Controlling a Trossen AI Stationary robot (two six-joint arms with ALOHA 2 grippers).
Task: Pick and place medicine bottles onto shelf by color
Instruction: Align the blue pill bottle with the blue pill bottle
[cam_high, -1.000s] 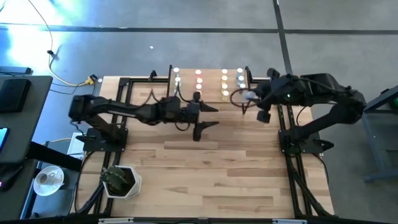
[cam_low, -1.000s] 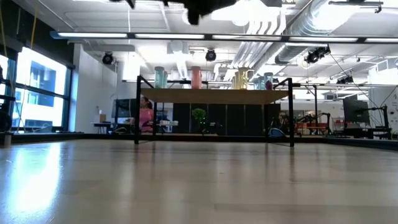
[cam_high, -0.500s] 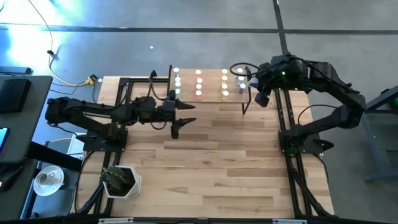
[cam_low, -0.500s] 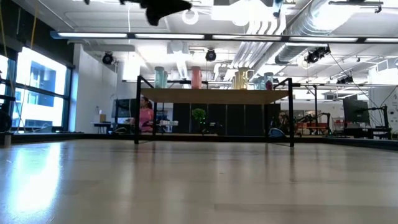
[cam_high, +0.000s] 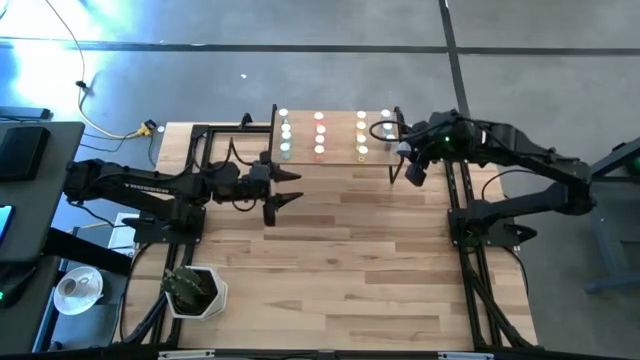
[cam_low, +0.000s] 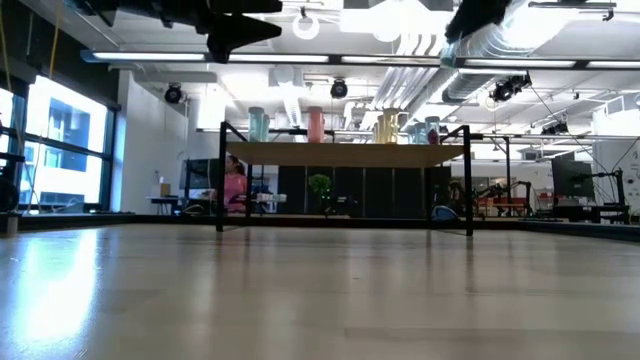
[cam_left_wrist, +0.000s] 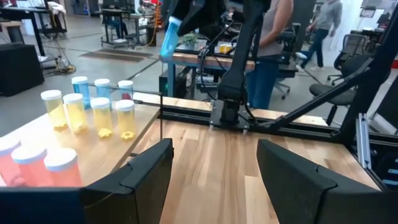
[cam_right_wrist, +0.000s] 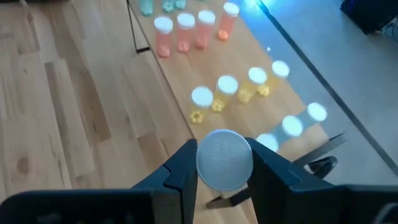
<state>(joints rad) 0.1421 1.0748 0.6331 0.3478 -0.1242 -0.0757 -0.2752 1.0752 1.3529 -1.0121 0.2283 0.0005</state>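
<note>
The placing step is in hand. In the right wrist view the right gripper (cam_right_wrist: 224, 180) is clamped on a white-capped bottle (cam_right_wrist: 224, 167), its two fingers (cam_right_wrist: 180, 171) pressed to either side of the cap; the bottle's body looks pale blue in the left wrist view (cam_left_wrist: 169, 38), though this is hard to confirm there. In the high view this gripper (cam_high: 413, 160) hangs above the right end of the shelf (cam_high: 340, 157), well clear of the board. The next move appears to call for lowering the bottle upright among the blue bottles (cam_left_wrist: 81, 87) at that end, into a free spot without knocking its neighbours. The left gripper (cam_high: 275, 190) waits over the table (cam_high: 340, 270) just in front of the shelf's left end, its fingers (cam_left_wrist: 297, 180) spread wide and empty. On the shelf the bottles stand in colour rows: teal, pink bottles (cam_right_wrist: 181, 32), yellow bottles (cam_left_wrist: 93, 115), then blue. The table is light butcher-block wood framed by black rails. Beyond it lies an open workshop with benches, ceiling ducts and strip lights, a seated person (cam_low: 234, 185) behind the shelf, and other people standing farther off.
</note>
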